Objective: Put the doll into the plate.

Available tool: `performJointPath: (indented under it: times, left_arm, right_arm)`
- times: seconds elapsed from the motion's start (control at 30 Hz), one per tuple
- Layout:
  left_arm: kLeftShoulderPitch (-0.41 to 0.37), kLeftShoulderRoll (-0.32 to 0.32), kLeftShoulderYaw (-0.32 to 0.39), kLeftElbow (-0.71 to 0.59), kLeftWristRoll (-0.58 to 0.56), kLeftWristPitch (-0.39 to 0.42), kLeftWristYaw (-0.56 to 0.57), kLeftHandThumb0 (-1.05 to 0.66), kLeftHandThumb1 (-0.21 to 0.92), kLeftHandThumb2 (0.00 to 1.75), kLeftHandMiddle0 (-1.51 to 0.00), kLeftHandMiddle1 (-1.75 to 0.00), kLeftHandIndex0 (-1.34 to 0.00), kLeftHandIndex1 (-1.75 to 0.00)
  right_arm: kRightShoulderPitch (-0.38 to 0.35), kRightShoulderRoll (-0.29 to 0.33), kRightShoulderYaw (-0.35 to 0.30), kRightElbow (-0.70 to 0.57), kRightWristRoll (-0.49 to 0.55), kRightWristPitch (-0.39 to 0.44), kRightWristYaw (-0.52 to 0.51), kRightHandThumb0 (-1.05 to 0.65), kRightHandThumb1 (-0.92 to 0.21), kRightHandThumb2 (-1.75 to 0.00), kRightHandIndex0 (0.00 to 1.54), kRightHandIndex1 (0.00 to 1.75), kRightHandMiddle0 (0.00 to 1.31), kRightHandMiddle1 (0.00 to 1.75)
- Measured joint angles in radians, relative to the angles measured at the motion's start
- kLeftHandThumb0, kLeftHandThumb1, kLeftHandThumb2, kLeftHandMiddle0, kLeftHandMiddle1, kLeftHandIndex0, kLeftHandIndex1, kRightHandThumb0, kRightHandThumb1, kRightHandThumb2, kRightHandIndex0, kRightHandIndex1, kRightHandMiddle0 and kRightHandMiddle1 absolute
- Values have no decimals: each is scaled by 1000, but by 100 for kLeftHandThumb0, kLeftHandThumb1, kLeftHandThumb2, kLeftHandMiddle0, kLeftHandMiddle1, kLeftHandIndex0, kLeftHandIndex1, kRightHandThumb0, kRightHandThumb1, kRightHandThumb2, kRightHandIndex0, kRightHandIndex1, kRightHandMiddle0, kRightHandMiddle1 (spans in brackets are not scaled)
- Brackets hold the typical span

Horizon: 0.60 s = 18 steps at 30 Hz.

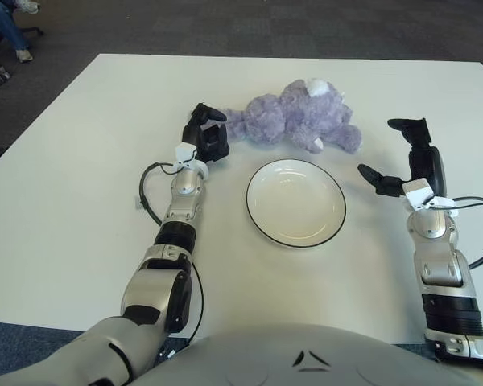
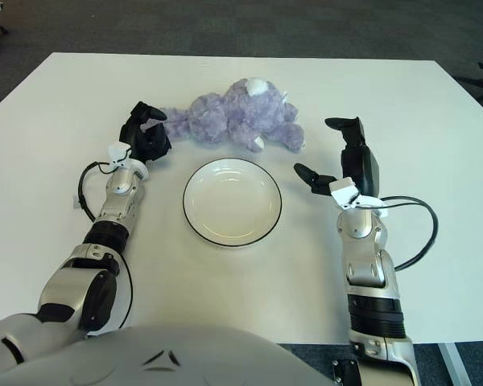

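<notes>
I have the purple doll [image 1: 296, 118] lying on its side on the far part of the white surface [image 1: 64, 177], just beyond the far rim of the empty plate [image 1: 295, 201], with a narrow strip of bare surface between them. It lies lengthwise left to right, so I bracket it from both ends rather than pinch it from above. My left hand [image 1: 208, 134] is at the doll's left end, fingers partly curled around the plush, and they hold it. My right hand [image 1: 402, 157] is to the right of the plate and a little nearer than the doll's right end, fingers spread wide, one pointing toward the plate and one raised, empty. I judge this open posture leaves room to close in on the soft body from the right.
</notes>
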Motion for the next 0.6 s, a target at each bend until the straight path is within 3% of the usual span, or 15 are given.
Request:
performJointPath:
  times: [0.37, 0.57, 0.6]
  left_arm:
    - [-7, 0, -1, 9, 0, -4, 0, -40, 57, 100, -99, -175, -42, -175]
    - [-9, 0, -1, 13, 0, -6, 0, -40, 57, 100, -98, -175, -42, -175]
    - [-9, 0, -1, 13, 0, -6, -1, -40, 57, 100, -98, -175, -42, -175]
  right_arm:
    - [-81, -65, 18, 5, -43, 1, 37, -88, -62, -51, 21, 3, 0, 70]
    - [-110, -112, 26, 3, -41, -7, 100, -93, -63, -45, 26, 5, 0, 67]
    - [-119, -124, 26, 3, -40, -10, 110, -94, -65, -42, 28, 22, 0, 67]
